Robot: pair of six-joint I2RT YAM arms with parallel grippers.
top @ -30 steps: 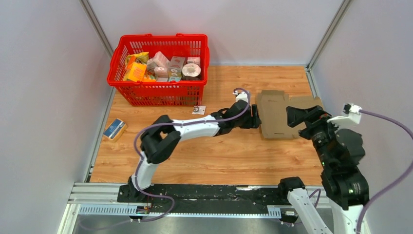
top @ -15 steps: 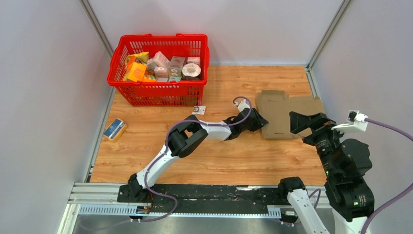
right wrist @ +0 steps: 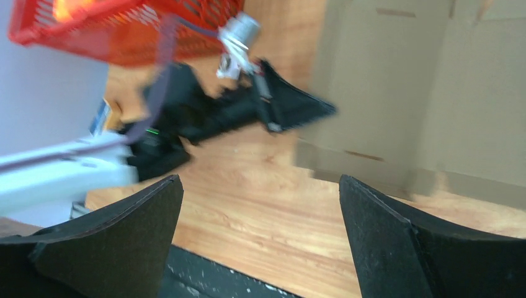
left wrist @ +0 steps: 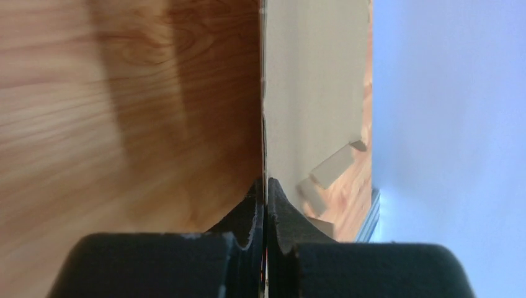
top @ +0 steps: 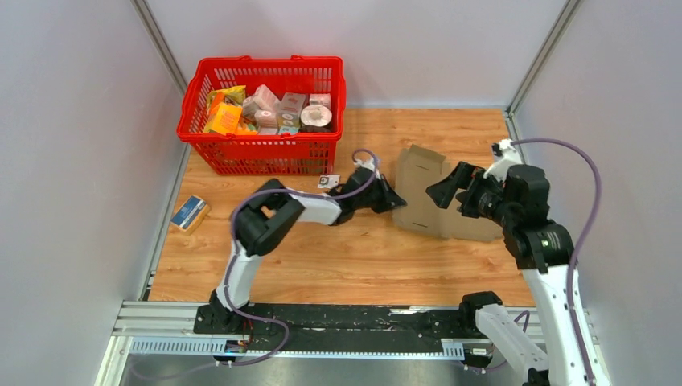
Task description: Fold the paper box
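Paper box [top: 420, 186] pinched at its left edge by left gripper [top: 395, 202].
Box is located right of centre on the wooden surface [top: 322, 257]; right gripper [top: 450, 193] is held spread wide over its middle, contact undetermined.
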